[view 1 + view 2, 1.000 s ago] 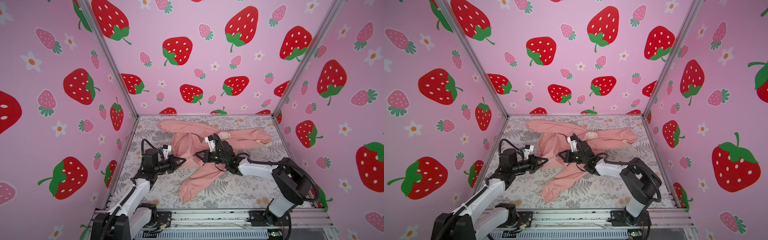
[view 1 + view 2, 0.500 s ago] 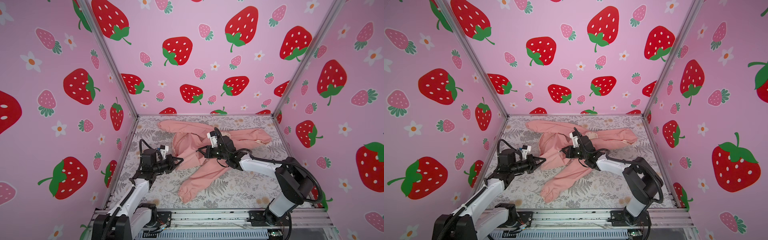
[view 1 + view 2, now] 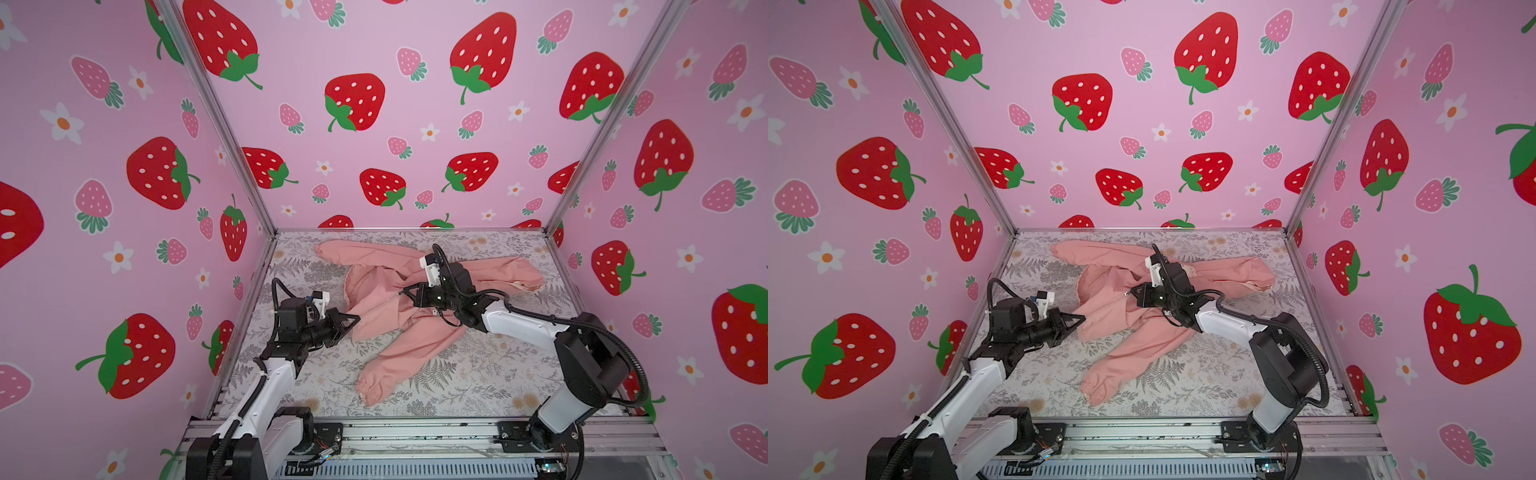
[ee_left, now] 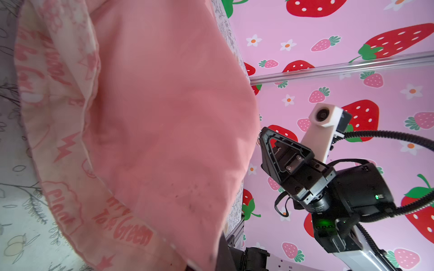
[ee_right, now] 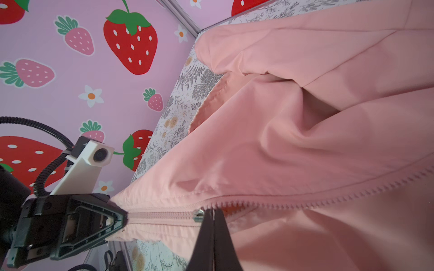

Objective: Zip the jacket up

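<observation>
Fern-print worktop (image 3: 478,374); left gripper (image 3: 355,320) pinches jacket (image 3: 374,286) hem; right gripper (image 3: 406,292) pinches zipper pull (image 5: 198,215), partway up; next: draw toward collar, hem taut

The jacket (image 3: 370,307) lies on the table (image 3: 490,374); left gripper (image 3: 354,319) at its 8 o'clock edge, right gripper (image 3: 402,293) at its middle.

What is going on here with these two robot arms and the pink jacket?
The two arms are zipping up a pink jacket that lies on the table. The left gripper is shut on the bottom hem, at the lower end of the zipper, and holds it taut. The right gripper is shut on the slider. The zipper is closed from the hem up to the slider; the teeth beyond it are open.
</observation>
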Controlling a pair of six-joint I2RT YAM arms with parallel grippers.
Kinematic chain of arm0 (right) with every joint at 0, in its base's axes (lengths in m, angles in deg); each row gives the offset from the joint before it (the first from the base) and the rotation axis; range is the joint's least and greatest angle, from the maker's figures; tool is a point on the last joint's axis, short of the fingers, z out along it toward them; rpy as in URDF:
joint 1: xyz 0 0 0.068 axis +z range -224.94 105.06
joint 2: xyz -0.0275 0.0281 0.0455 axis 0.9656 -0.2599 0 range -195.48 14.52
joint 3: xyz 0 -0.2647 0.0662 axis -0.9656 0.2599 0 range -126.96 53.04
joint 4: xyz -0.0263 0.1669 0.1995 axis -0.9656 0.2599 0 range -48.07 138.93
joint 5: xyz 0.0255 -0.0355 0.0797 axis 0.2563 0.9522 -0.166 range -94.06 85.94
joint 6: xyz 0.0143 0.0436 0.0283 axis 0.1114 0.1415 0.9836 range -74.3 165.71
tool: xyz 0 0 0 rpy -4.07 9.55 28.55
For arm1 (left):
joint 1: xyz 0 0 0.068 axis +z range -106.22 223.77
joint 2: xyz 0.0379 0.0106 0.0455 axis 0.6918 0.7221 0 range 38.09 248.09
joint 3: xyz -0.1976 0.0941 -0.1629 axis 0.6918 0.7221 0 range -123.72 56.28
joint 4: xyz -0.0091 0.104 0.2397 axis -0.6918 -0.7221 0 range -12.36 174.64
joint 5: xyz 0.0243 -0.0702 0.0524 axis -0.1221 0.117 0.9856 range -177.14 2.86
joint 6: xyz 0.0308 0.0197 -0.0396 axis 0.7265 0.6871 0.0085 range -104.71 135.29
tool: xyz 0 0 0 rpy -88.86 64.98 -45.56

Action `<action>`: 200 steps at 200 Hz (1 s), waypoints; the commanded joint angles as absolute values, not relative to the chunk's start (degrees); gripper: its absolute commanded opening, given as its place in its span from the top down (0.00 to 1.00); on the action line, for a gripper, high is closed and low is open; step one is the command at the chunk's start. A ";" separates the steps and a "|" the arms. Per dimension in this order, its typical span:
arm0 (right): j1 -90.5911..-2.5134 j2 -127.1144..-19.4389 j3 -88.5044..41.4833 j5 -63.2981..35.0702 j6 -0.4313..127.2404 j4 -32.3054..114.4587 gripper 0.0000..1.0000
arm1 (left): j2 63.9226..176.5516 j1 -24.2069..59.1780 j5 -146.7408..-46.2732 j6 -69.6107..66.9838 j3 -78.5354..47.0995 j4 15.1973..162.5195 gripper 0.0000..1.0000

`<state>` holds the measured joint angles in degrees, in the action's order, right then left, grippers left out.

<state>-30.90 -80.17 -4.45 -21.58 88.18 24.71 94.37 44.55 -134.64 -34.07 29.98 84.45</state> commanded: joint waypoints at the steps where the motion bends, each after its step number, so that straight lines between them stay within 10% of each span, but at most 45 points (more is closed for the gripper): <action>1: -32.81 -78.81 -6.33 -17.86 86.53 25.95 1.00 | 93.90 45.88 -132.42 -32.88 28.12 82.12 1.00; 200: -39.31 -76.13 -7.03 -13.64 81.33 33.21 1.00 | 95.38 49.42 -129.24 -31.64 28.54 79.45 1.00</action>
<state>-37.35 -78.36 -4.98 -17.47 83.22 31.38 95.24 48.44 -131.06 -32.43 29.98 80.45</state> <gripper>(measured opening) 0.046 0.055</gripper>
